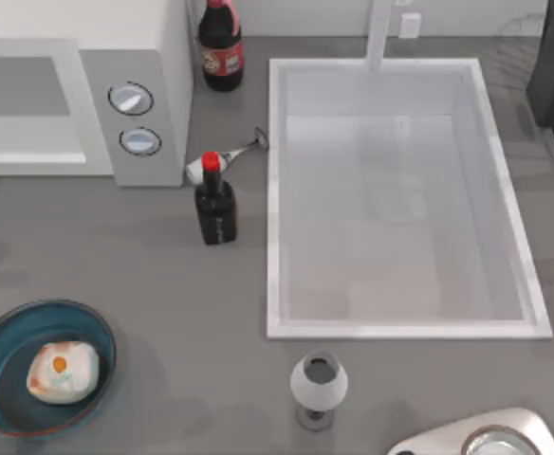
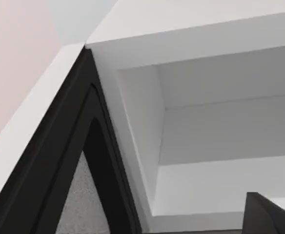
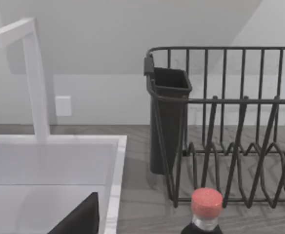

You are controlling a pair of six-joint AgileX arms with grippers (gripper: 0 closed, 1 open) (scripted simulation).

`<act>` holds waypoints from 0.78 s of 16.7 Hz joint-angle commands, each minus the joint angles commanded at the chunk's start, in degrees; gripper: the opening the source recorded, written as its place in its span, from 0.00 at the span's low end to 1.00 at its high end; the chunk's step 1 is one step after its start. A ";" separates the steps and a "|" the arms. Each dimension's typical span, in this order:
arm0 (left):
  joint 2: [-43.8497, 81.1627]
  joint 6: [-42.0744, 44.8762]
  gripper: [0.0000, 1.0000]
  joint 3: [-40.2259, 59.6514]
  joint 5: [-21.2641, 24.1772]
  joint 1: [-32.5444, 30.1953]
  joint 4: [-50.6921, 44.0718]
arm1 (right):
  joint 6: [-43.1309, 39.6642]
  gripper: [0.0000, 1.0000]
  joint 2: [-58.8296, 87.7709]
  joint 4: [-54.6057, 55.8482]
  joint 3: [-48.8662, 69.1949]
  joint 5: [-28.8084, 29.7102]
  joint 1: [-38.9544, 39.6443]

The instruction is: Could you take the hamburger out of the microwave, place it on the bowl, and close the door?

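Already the hamburger (image 1: pixel 62 372) lies in the blue bowl (image 1: pixel 0 339) at the worktop's near left, so we judge closing the microwave (image 1: pixel 135 57) door (image 2: pixel 45 161) comes next, though we cannot tell our jaws' state.
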 joint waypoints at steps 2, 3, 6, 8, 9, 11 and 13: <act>3.71 6.21 0.00 8.37 2.10 5.25 -9.41 | 0.00 1.00 0.00 0.00 0.00 0.00 0.00; 5.74 9.40 0.00 13.03 3.28 7.98 -14.72 | 0.00 1.00 0.00 0.00 0.00 0.00 0.00; 12.22 18.57 0.00 27.77 7.19 16.07 -32.33 | 0.00 1.00 0.00 0.00 0.00 0.00 0.00; 16.67 24.00 0.00 37.41 9.99 21.07 -44.73 | 0.00 1.00 0.00 0.00 0.00 0.00 0.00; 18.89 26.42 0.00 41.97 11.42 23.37 -50.74 | 0.00 1.00 0.00 0.00 0.00 0.00 0.00; 23.16 30.56 0.00 50.30 14.24 27.51 -61.69 | 0.00 1.00 0.00 0.00 0.00 0.00 0.00; 27.09 33.75 0.00 56.95 16.90 30.97 -70.89 | 0.00 1.00 0.00 0.00 0.00 0.00 0.00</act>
